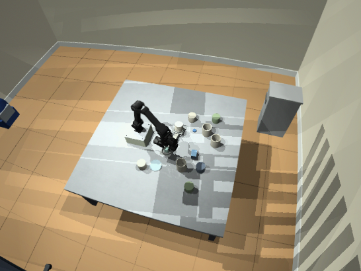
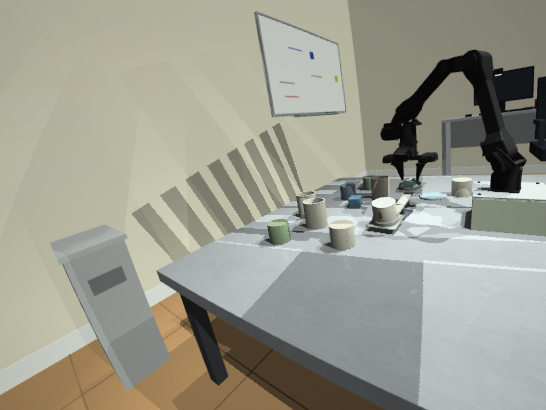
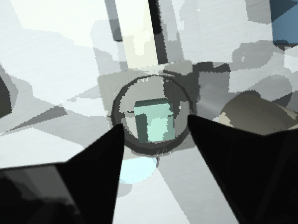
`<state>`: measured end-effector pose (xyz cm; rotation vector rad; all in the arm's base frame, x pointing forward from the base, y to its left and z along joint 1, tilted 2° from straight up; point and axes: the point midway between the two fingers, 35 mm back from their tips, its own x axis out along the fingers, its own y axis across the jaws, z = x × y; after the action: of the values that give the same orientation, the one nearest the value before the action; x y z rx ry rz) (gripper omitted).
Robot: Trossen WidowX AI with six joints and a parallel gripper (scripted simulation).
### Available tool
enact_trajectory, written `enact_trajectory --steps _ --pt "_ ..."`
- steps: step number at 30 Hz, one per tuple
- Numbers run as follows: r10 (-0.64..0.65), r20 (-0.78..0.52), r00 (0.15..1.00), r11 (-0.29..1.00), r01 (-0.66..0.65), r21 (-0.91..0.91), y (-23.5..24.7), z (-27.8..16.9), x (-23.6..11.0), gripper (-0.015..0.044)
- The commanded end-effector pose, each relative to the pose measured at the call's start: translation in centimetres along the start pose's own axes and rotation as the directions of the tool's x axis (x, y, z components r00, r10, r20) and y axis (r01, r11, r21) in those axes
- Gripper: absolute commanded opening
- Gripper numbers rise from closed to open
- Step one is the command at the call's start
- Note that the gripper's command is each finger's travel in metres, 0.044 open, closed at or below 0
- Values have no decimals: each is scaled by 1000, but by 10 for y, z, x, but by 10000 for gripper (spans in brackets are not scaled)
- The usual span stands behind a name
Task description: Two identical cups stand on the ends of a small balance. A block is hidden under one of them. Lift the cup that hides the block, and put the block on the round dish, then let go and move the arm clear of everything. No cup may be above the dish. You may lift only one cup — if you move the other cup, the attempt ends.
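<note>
The small balance [image 2: 403, 202] has one cream cup [image 1: 178, 125] [image 2: 385, 210] standing upside down on its far end. Its other end is a ringed pad [image 3: 117, 107] with a pale teal block [image 1: 166, 151] [image 2: 409, 184] [image 3: 155, 120] lying bare on it. My gripper [image 1: 166, 149] [image 2: 409, 175] [image 3: 155, 124] is open and hangs just above the block, with one finger on each side and not touching it. A second tan cup [image 1: 181, 164] [image 2: 380, 186] [image 3: 250, 112] stands on the table beside the pad. The light blue round dish [image 1: 155, 164] [image 2: 433, 195] [image 3: 134, 171] lies a little beyond the pad.
Several other cups and cylinders stand around: cream [image 1: 192, 117] [image 1: 141, 164], green [image 1: 215, 117] [image 1: 188, 187], and tan [image 1: 207, 129] [image 1: 215, 141]. A blue cube [image 1: 194, 153] and a dark blue cylinder [image 1: 200, 166] are near the tan cup. The arm's grey base box [image 1: 139, 139] is on the left.
</note>
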<state>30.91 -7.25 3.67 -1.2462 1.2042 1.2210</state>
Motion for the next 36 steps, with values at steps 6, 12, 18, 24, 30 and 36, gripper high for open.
enact_trajectory --steps 6,12,18,24,30,36 --pt "-1 -2 1000 1000 1 3 0 0 16 260" --pt "-1 -2 1000 1000 1 3 0 0 18 181" --pt "-1 -2 1000 1000 1 3 0 0 18 102" --pt "-1 -2 1000 1000 1 3 0 0 14 3" --pt "-2 -2 1000 1000 2 3 -4 -1 -22 0" --pt "-2 -2 1000 1000 2 3 -2 -1 -61 0"
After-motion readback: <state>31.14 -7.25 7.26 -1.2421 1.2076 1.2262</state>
